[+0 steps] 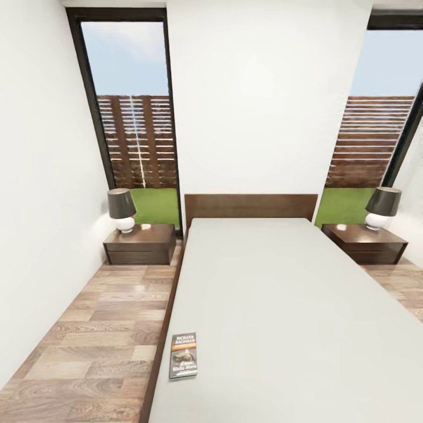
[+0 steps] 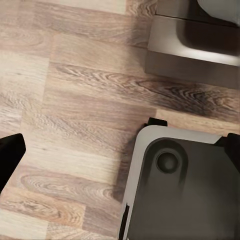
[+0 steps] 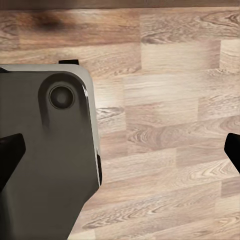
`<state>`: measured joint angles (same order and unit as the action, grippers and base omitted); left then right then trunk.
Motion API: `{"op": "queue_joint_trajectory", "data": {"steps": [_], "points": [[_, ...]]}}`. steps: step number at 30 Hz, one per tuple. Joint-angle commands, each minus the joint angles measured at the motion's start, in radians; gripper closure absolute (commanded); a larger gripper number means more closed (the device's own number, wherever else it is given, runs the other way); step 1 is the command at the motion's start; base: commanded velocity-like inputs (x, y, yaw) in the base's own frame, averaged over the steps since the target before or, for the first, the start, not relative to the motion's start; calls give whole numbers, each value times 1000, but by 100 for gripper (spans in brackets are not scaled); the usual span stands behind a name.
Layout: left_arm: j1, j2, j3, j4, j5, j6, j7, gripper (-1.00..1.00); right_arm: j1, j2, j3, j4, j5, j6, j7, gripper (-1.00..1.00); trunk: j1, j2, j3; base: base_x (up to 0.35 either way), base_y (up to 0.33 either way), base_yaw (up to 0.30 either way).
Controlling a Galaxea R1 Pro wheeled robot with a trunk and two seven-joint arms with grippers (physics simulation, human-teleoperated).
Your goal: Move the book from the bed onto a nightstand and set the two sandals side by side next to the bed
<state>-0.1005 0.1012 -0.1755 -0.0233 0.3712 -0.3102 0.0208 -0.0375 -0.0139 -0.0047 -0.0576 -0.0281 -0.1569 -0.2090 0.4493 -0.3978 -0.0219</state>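
Head view looks down the length of the bed (image 1: 282,305), its grey mattress filling the middle and lower right of the frame and the brown headboard (image 1: 251,206) against the white wall. The book (image 1: 183,355) lies flat on the mattress near its left edge, low in the frame, cover up. A nightstand (image 1: 141,244) stands at each side of the headboard, left and right (image 1: 365,242), each bearing a lamp (image 1: 121,209) with a dark shade. Tall windows (image 1: 132,117) behind them show a slatted fence and grass. Plank floor (image 1: 88,341) runs along the bed's left side.

Left wrist view: the left gripper (image 2: 120,150) hangs over floorboards, dark fingertips at opposite frame edges, jaws wide. Right wrist view: the right gripper (image 3: 120,150) likewise, jaws wide, nothing between them.
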Motion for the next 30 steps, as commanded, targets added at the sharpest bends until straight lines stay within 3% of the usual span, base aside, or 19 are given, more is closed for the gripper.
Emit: {"op": "queue_joint_trajectory", "data": {"steps": [1, 30], "points": [[-1, 0, -9, 0, 6, -3, 2, -100, -1, 0, 0, 1, -3, -4, -1, -100, 1, -2, -2, 23, 8, -23], [-1, 0, -9, 0, 5, -3, 2, -100, -1, -7, -2, 10, -3, -4, -1, -100, 1, -2, -2, 29, 24, -5]]}}
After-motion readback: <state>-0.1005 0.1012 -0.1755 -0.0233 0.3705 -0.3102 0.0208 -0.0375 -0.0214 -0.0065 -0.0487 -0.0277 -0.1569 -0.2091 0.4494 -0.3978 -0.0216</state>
